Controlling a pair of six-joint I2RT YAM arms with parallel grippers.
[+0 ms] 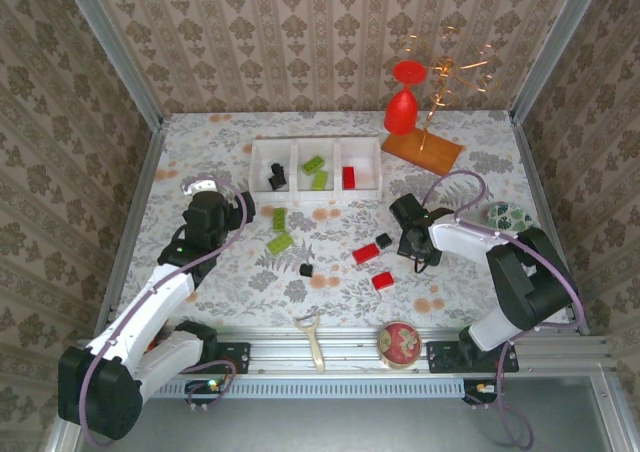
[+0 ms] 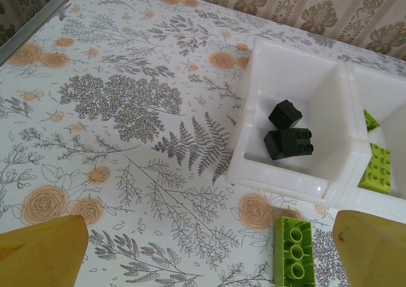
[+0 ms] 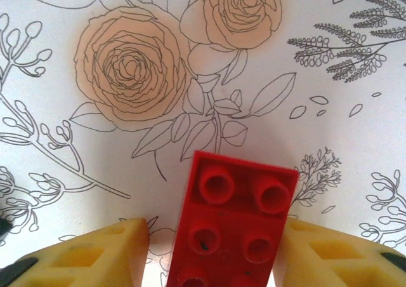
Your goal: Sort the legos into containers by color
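Three joined white containers (image 1: 315,198) stand at the back of the table: black legos (image 2: 288,141) in the left one, lime ones (image 1: 318,172) in the middle, a red one (image 1: 349,177) in the right. Loose on the table lie two lime bricks (image 1: 279,231), two red bricks (image 1: 366,253) and two small black ones (image 1: 306,269). My left gripper (image 2: 209,249) hangs open just to the left of the left container, a lime brick (image 2: 294,255) near its right finger. My right gripper (image 3: 212,249) straddles a red brick (image 3: 238,223); the right finger touches it, the left finger stands slightly apart.
A red goblet (image 1: 403,97) stands on a wooden board (image 1: 422,150) at the back right. A round red tin (image 1: 398,342) and a wooden-handled tool (image 1: 312,337) lie at the near edge. A green patterned dish (image 1: 505,215) sits at the right.
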